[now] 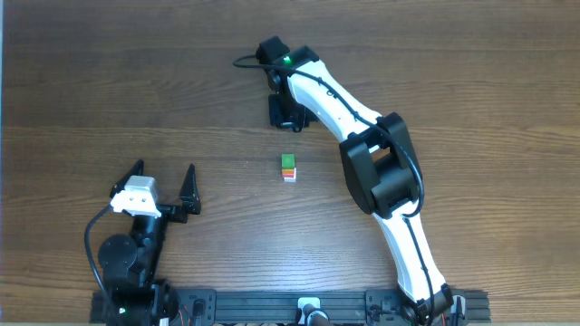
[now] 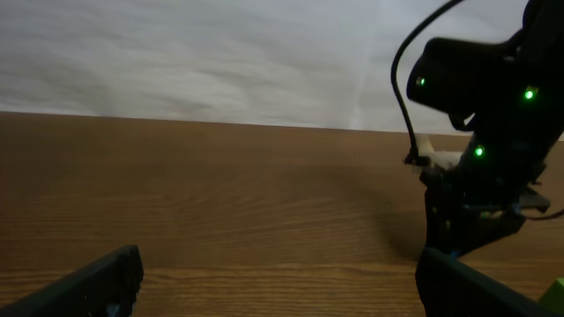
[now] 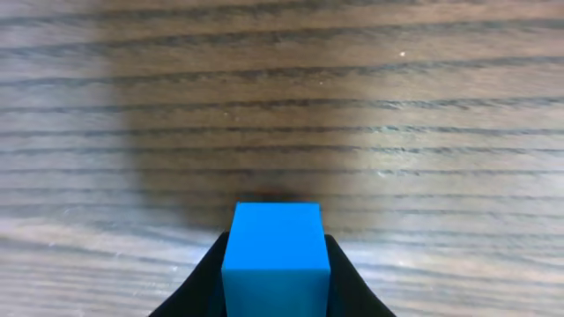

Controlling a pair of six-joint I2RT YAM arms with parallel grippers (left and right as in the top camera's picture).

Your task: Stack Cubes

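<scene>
- Right pincer [image 3: 275, 264] grips the blue cube [image 3: 275, 233] tight between its two dark fingers [image 3: 204, 280], over the wooden table [image 3: 282, 79].
- We see two faces of the cube. Its low end is cut off, and the fingers hide its sides. We cannot tell if it touches the table.
- From above, the right pincer [image 1: 288, 112] sits at 12 o'clock from the stack [image 1: 288, 167], a little apart from it.
- On the stack, green is on top and orange is under it. The bottom cube is pale and hard to make out.
- At 8 o'clock from the stack, well apart, rests the left pincer [image 1: 165, 174], spread wide and holding nothing.
- Seen from the left wrist, the right arm [image 2: 485, 123] is a dark shape with green lights. A small green bit [image 2: 557, 291] is cut off at the edge, and we cannot tell what it is.
</scene>
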